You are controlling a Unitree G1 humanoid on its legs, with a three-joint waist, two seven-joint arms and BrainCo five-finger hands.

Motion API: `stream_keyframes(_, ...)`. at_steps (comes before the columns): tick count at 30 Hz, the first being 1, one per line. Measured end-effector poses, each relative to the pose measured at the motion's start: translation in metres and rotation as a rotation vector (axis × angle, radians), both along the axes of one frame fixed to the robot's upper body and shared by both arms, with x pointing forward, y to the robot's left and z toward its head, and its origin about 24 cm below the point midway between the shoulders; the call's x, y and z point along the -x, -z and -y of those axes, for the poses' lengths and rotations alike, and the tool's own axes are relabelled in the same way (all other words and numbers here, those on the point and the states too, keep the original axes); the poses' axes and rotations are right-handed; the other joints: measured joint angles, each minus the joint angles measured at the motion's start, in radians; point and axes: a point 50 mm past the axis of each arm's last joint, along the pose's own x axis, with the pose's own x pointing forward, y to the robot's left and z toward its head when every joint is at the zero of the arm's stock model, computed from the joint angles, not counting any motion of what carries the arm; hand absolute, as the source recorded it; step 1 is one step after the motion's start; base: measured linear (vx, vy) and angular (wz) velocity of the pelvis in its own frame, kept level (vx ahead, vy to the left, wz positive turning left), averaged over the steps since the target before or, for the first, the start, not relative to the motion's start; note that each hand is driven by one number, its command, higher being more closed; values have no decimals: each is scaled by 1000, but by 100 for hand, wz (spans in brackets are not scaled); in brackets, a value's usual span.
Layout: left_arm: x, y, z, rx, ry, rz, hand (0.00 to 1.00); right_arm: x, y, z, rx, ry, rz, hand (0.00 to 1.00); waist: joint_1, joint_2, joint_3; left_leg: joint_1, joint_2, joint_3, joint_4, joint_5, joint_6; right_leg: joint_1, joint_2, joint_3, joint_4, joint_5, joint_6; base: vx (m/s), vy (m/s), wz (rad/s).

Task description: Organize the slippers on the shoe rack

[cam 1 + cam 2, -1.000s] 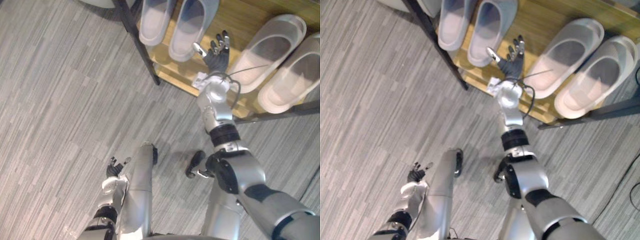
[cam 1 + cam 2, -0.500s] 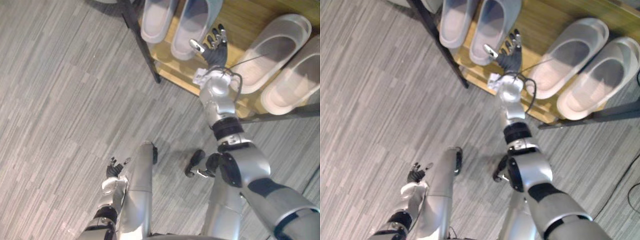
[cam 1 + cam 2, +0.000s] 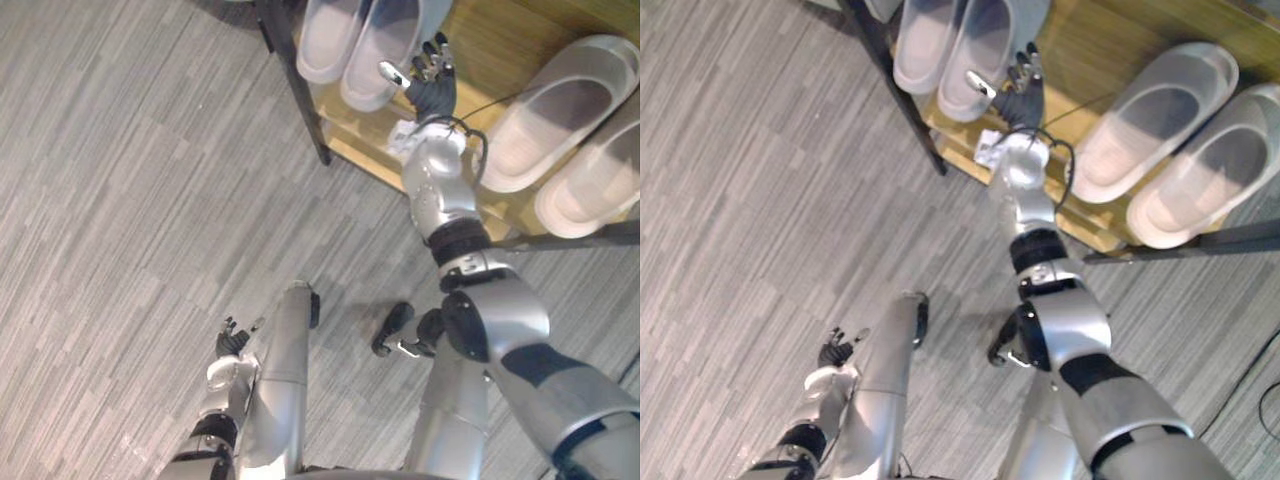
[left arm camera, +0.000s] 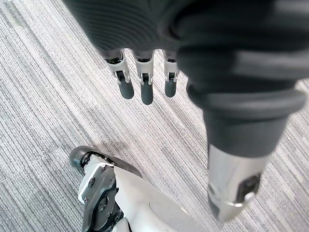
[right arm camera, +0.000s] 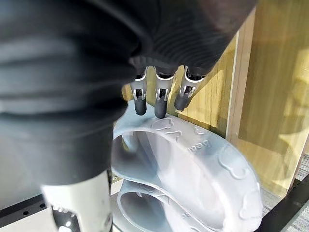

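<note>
Slipper [image 3: 385, 50] on rack [image 3: 492, 32], beside right robot hand [image 3: 432, 90]

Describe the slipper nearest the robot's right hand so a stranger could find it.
Look at the wooden shoe rack with two pairs of slippers. Take the bluish pair by the black post; it is the slipper on the side of the pinkish pair, next to the open right hand.

pale slippers [image 3: 1150, 120] on wooden rack [image 3: 1090, 40]
</note>
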Motion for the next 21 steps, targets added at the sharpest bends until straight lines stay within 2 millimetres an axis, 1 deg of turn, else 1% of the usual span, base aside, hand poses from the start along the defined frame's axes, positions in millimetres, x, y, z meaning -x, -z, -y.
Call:
stream_keyframes(10, 0, 0, -1, 4, -5, -3, 0, 0, -1, 3, -62, -26, -1, 0, 0, 0, 0, 13, 10, 8, 2, 0, 0, 7, 7, 7, -1, 8, -15, -4, 5, -2)
stream_keyframes(13, 1, 0, -3, 5, -6, -3, 0, 1, 4, 2, -95, -41, -3, 0, -2, 0, 0, 54, 24, 19, -8, 0, 0, 44, 16, 9, -15, 8, -15, -14, 11, -10)
stream_keyframes(15, 2, 1, -4, 11, -4, -3, 0, 6, 7, -1, -76, -56, 20, 0, -7, -1, 0, 92, 32, 30, -31, 1, 3, 75, 25, 12, -41, 11, -12, -13, 10, -16)
stream_keyframes(16, 6, 3, -6, 13, -16, -10, 0, 9, 11, -7, -46, -79, 33, 0, -14, -2, -1, 125, 40, 40, -52, 3, 6, 104, 33, 14, -63, 19, -11, -6, 17, -18)
stream_keyframes(19, 9, 6, -8, 10, -12, -22, 0, 17, 23, -8, -13, -103, 50, 0, -28, -6, -4, 184, 44, 60, -102, 12, 12, 148, 42, 20, -106, 31, -2, 14, 5, -11)
stream_keyframes(21, 15, 9, -10, 16, -15, -35, 0, 30, 47, -6, 29, -132, 47, 0, -51, -13, -8, 258, 46, 71, -172, 29, 14, 218, 49, 13, -172, 51, -5, 63, 11, -8)
